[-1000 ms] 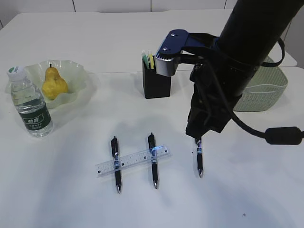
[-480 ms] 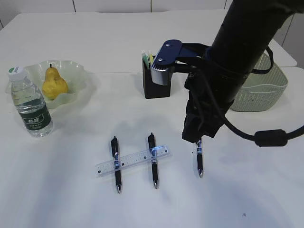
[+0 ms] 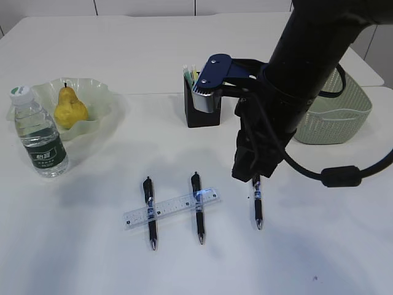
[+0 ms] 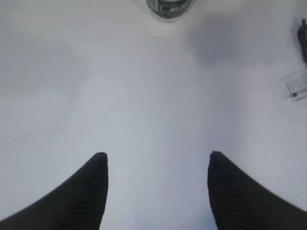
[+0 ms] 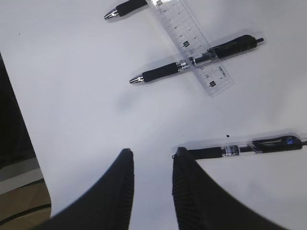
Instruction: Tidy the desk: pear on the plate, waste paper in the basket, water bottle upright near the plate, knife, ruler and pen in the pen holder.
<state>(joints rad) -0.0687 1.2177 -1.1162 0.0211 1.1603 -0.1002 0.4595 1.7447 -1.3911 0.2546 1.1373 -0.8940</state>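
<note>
Hovering over the rightmost pen (image 3: 257,206), the right gripper (image 5: 151,155) has its fingers set narrow with nothing between them; in the right wrist view the pen lies on the white table (image 3: 319,246) just off the right-hand fingertip (image 5: 178,152), its tip nearly touching that finger and its barrel running away to the side — so its long axis lies across the fingers' length, along the line of the gap, not square to the jaws. This arm is plainly the nearer one; the left gripper (image 4: 156,154) hangs wide and empty over bare table near the water bottle (image 3: 38,136). The other two pens sit under the ruler (image 3: 172,209), well apart from the fingers. Against the earlier frames, the right arm has swung slightly leftward — the pens and ruler have not moved.
</note>
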